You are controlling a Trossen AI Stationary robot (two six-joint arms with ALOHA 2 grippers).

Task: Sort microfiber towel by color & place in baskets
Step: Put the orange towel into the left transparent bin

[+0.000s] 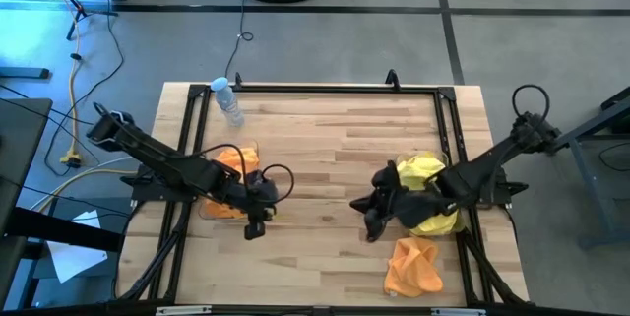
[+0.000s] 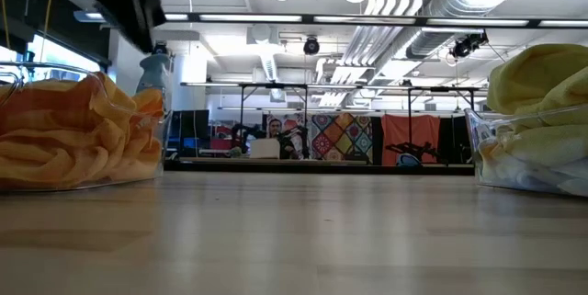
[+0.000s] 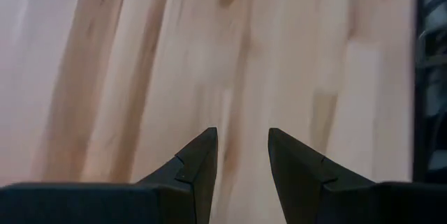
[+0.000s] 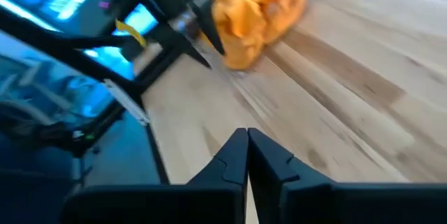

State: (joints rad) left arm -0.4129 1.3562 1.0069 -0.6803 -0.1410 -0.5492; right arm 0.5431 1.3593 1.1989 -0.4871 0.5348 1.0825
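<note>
Orange towels (image 1: 232, 161) fill the left clear basket (image 2: 158, 153), also seen in the low view (image 2: 73, 139). Yellow towels (image 1: 425, 173) are heaped in the right basket (image 2: 482, 148), showing in the low view (image 2: 542, 84). One loose orange towel (image 1: 413, 265) lies crumpled on the table near its near edge. My left gripper (image 1: 258, 222) hangs open over bare wood just near-side of the left basket; its wrist view shows mostly wood past the gripper (image 3: 241, 140). My right gripper (image 1: 371, 225) is shut, left of the yellow heap; in its wrist view (image 4: 246, 137) it points toward orange cloth (image 4: 258, 8).
A clear water bottle (image 1: 228, 99) stands at the far left of the table, behind the left basket (image 2: 154, 74). A black frame (image 1: 325, 88) runs around the tabletop. Bare wood lies between the two grippers in the table's middle (image 1: 315, 168).
</note>
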